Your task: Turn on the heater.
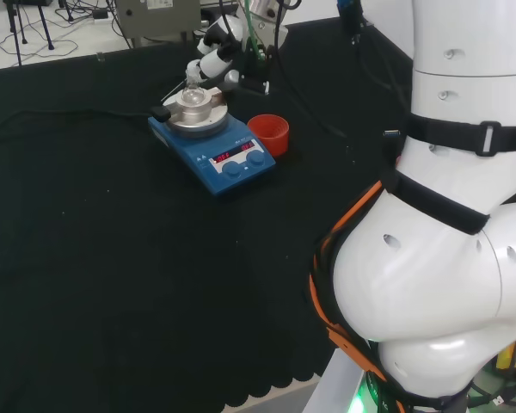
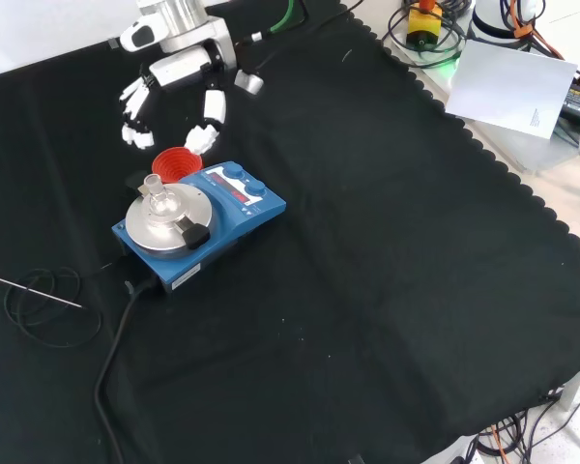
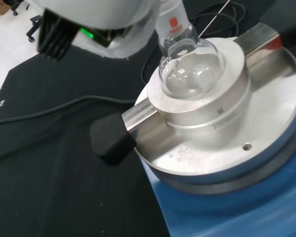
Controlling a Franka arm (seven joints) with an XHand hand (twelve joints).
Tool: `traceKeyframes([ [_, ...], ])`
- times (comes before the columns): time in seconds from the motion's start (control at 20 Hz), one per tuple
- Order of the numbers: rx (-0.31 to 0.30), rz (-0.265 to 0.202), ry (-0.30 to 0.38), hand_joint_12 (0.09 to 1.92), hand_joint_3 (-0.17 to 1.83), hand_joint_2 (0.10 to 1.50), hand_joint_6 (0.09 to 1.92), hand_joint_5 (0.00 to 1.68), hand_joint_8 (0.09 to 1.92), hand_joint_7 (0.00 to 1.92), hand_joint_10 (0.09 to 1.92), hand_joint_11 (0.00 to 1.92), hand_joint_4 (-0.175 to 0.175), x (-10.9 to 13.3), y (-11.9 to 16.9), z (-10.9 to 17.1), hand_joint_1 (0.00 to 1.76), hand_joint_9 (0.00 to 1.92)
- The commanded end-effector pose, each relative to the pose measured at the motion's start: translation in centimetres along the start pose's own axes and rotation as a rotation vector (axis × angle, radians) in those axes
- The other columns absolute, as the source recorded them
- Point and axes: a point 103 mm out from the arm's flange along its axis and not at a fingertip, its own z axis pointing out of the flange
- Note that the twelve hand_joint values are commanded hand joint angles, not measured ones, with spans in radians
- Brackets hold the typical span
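Observation:
The heater (image 1: 213, 144) is a blue hotplate with a round metal top (image 2: 166, 224), two blue knobs (image 2: 244, 178) and a red lit display (image 1: 232, 154) on its front panel. A small clear round flask (image 3: 190, 69) sits in the metal block (image 3: 222, 118) on the plate, beside a black handle (image 3: 112, 139). In the front view the hand (image 2: 182, 66) hangs above and behind the heater. Its fingers (image 2: 211, 114) are spread, relaxed and pointing down, holding nothing and touching nothing. In the head view the hand (image 1: 215, 53) is just beyond the flask (image 1: 192, 89).
A red ribbed cup-shaped piece (image 2: 177, 162) stands against the heater's far side, under the fingertips. A black power cable (image 2: 116, 348) runs from the heater toward the front edge. A thin metal rod with a coiled wire (image 2: 39, 290) lies at the left of the front view.

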Motion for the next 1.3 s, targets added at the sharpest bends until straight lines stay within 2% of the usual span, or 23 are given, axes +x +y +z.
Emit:
traceKeyframes([
  [0.05, -0.031, 0.009, -0.034, 1.34, 0.67, 0.56, 0.65, 0.58, 0.64, 0.47, 0.65, 0.21, -0.033, -0.6, -3.2, -1.4, 0.91, 0.59],
  [0.35, 0.028, 0.022, -0.075, 1.34, 0.67, 0.56, 0.63, 0.54, 0.64, 0.48, 0.65, 0.22, -0.032, -1.3, -5.7, -1.4, 0.91, 0.59],
  [0.5, 0.063, 0.02, -0.11, 1.33, 0.66, 0.57, 0.56, 0.48, 0.65, 0.56, 0.64, 0.25, -0.029, -1.5, -7.3, -1.2, 0.92, 0.67],
  [0.65, 0.143, 0.032, -0.162, 1.32, 0.67, 0.58, 0.49, 0.45, 0.64, 0.67, 0.6, 0.32, -0.029, -1.7, -9.2, -0.7, 0.95, 0.77],
  [0.8, 0.209, 0.041, -0.201, 1.3, 0.73, 0.59, 0.34, 0.39, 0.63, 0.79, 0.56, 0.43, -0.036, -1.5, -11.0, -0.2, 1.01, 0.94],
  [0.95, 0.279, 0.064, -0.225, 1.27, 0.77, 0.59, 0.24, 0.38, 0.64, 0.91, 0.53, 0.54, -0.039, -1.7, -12.2, 0.5, 1.05, 1.08],
  [1.15, 0.346, 0.083, -0.269, 1.25, 0.79, 0.6, 0.17, 0.38, 0.64, 0.99, 0.52, 0.64, -0.041, -1.9, -13.6, 1.4, 1.06, 1.16],
  [1.3, 0.409, 0.102, -0.306, 1.21, 0.81, 0.6, 0.12, 0.39, 0.65, 1.03, 0.52, 0.78, -0.042, -2.0, -14.2, 2.0, 1.07, 1.2],
])
